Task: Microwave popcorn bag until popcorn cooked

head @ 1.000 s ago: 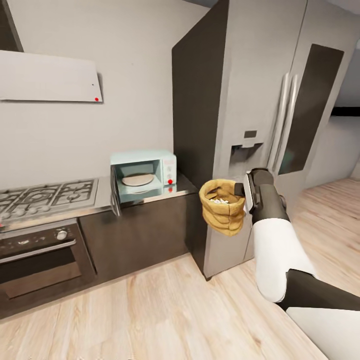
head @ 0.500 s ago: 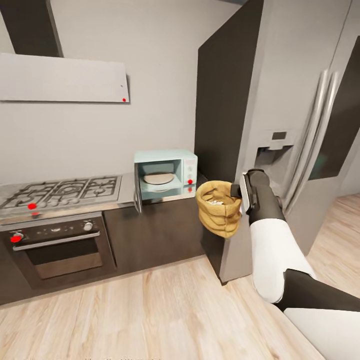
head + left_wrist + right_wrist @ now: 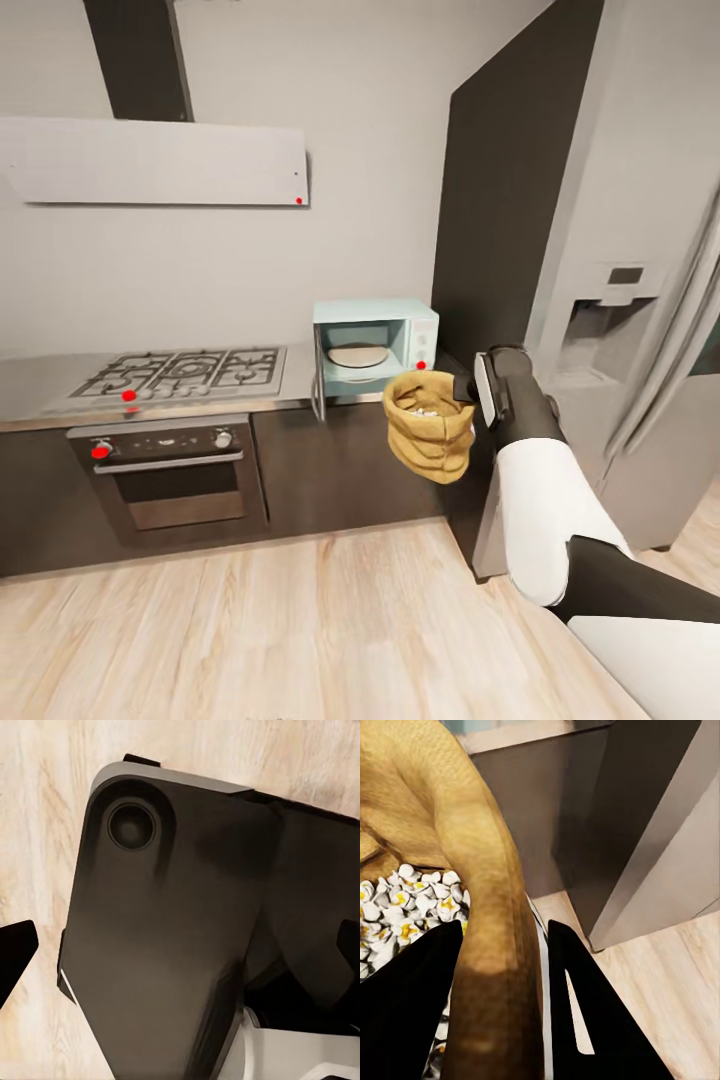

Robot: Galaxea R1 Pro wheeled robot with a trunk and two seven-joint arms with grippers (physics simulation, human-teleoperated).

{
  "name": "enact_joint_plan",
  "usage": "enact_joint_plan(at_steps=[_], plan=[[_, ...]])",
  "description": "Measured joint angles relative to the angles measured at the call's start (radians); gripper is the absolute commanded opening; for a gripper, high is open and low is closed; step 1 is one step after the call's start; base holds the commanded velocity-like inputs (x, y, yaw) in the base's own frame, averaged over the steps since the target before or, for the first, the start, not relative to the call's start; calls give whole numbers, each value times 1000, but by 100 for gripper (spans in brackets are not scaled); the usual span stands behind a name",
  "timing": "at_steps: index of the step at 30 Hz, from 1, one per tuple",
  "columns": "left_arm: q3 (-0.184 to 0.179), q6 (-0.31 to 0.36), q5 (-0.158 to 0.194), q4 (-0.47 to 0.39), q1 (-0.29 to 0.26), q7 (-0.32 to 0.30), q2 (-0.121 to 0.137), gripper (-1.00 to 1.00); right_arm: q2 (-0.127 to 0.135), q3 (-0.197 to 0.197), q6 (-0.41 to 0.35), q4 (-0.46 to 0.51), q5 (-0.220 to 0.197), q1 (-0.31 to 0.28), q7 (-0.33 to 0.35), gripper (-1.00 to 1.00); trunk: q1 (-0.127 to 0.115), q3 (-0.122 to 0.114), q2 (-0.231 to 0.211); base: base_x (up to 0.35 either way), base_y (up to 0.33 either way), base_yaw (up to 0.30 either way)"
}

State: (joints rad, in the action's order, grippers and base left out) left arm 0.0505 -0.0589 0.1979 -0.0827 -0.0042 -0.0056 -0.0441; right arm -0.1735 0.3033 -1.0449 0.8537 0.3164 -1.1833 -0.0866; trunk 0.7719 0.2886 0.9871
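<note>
Right gripper [image 3: 470, 388] clamps the rim of the popcorn bag [image 3: 428, 425], held upright before the open microwave [image 3: 375, 345].

Domestic kitchen [image 3: 380, 200]: gas hob [image 3: 185, 370] over built-in oven [image 3: 170, 480], white hood [image 3: 160, 162], pale-blue microwave [image 3: 375, 345] on grey countertop [image 3: 40, 385], dark cabinets [image 3: 340, 470], steel fridge [image 3: 620, 250], light wood floor [image 3: 280, 630].

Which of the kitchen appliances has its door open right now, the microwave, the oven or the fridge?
The pale-blue microwave on the countertop: its door is swung out to the left, showing the turntable plate inside. The built-in oven under the gas hob and the grey fridge are shut.
</note>
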Motion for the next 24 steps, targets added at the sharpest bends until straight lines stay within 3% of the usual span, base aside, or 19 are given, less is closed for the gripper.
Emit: enact_joint_plan(at_steps=[8,24], plan=[[0,0,0,0,0,0,0,100,0,3,0,3,3,0,0,-100,0,0,0,0,0,265],[0,0,-3,0,0,0,-1,100,0,4,0,14,6,0,-1,-100,0,0,0,0,0,13]])
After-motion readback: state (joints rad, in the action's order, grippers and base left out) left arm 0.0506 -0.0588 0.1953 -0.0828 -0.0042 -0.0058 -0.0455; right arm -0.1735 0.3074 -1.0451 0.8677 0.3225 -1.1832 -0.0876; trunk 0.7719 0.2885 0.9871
